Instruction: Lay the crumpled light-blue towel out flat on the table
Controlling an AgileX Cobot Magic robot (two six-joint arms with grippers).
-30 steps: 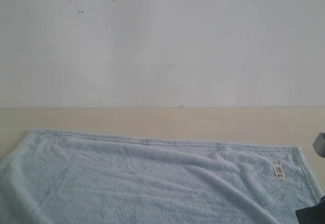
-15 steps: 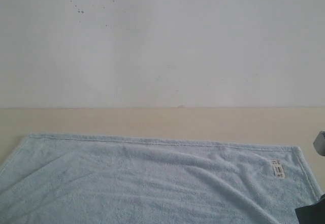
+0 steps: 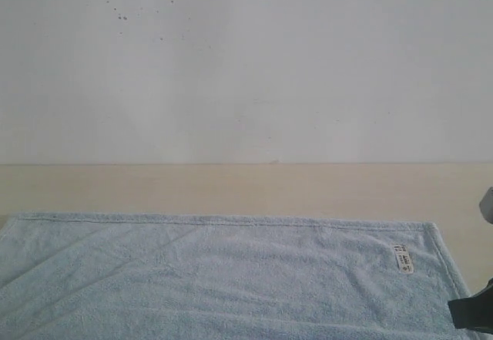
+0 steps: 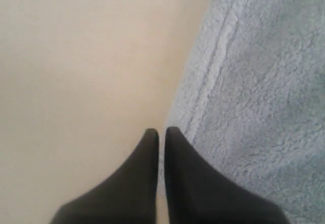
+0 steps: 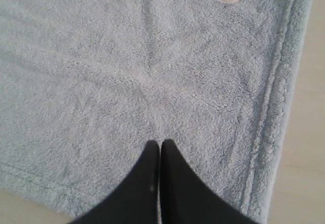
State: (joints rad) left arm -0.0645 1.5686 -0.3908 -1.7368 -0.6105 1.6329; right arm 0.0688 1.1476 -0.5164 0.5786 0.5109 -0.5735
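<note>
Left tool (image 4: 161,130) was closed, tips pressed nearly together right at the towel's stitched hem (image 4: 216,56), apparently nipping that edge, with bare bench beside it. Right tool (image 5: 160,141) was closed too, tips together above the pile just in from another hem, faint creases running beneath the tips, but it held no cloth. In the exterior view the towel (image 3: 216,278) lay across the bench (image 3: 231,190) at 6 o'clock, far hem straight and parallel to the wall (image 3: 246,70), a bare bench strip at 12 o'clock of it, and the care label (image 3: 403,260) at 4 o'clock near the far right corner. Only shallow diagonal creases showed; the near edge and left end ran out of frame. Step judged: final tensioning pull, spread nearly done. Next move probably calls for setting the left gripped edge down without slack, opening the left tool and lifting straight up so the fleece doesn't drag or re-wrinkle. The near corners can't be checked from here.
</note>
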